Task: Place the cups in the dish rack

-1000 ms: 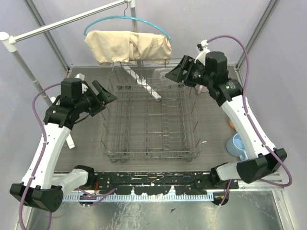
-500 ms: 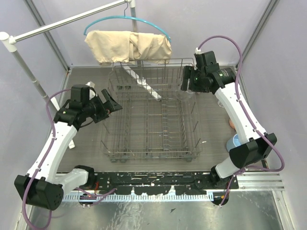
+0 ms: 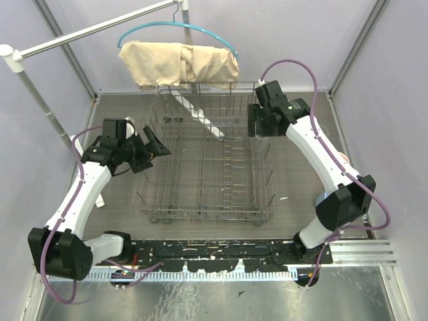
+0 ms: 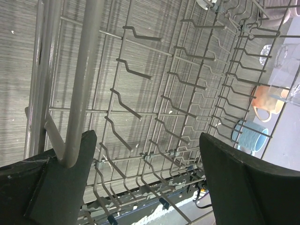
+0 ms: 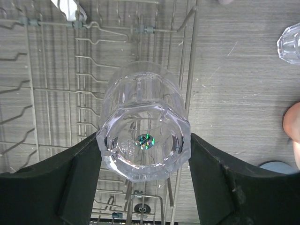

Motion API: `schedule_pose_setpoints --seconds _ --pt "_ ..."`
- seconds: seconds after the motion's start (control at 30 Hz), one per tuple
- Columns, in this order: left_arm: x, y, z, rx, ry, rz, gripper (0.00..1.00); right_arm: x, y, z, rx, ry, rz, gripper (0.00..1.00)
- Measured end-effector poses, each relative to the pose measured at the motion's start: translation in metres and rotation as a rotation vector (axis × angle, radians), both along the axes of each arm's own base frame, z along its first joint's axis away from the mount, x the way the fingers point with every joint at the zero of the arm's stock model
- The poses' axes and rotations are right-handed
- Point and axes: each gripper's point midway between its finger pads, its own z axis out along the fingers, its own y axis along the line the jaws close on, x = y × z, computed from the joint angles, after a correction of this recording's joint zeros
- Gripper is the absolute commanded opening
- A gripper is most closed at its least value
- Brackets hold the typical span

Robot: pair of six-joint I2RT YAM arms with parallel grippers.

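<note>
The dish rack (image 3: 200,215) fills the middle of the table, and its wire tines also show in both wrist views (image 4: 154,93) (image 5: 56,84). My right gripper (image 3: 258,127) hangs over the rack's right rear part. It is shut on a clear glass tumbler (image 5: 143,136), whose base faces the camera, above the rack's right-hand wires. A second tumbler (image 5: 289,42) stands on the table right of the rack. My left gripper (image 3: 156,144) is open and empty at the rack's left wall (image 4: 147,145). Beyond the rack a peach mug (image 4: 267,101) and a light blue mug (image 4: 251,136) stand on the table.
A beige cloth on a teal hanger (image 3: 180,63) hangs from a white rail above the rack's back edge. A white slanted piece (image 3: 197,114) lies in the rack's rear section. Pale walls close in the table on both sides.
My right arm has come down and back, carrying the tumbler over the rack's right side. My left gripper has opened wider and come down beside the rack's left wall.
</note>
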Motion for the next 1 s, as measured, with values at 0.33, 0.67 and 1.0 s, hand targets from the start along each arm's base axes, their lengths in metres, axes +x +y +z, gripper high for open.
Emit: schedule_pose_setpoints --seconds 0.33,0.67,1.0 --pt "0.001 -0.003 0.002 -0.049 0.012 -0.016 0.98 0.004 0.001 -0.022 -0.038 0.037 -0.005 0.12" --pt "0.011 -0.010 0.075 -0.094 -0.205 -0.055 0.98 0.011 0.004 -0.030 -0.037 0.043 -0.008 0.12" --pt "0.017 0.015 0.080 -0.072 -0.225 0.000 0.98 0.017 0.010 -0.039 -0.025 0.052 -0.001 0.12"
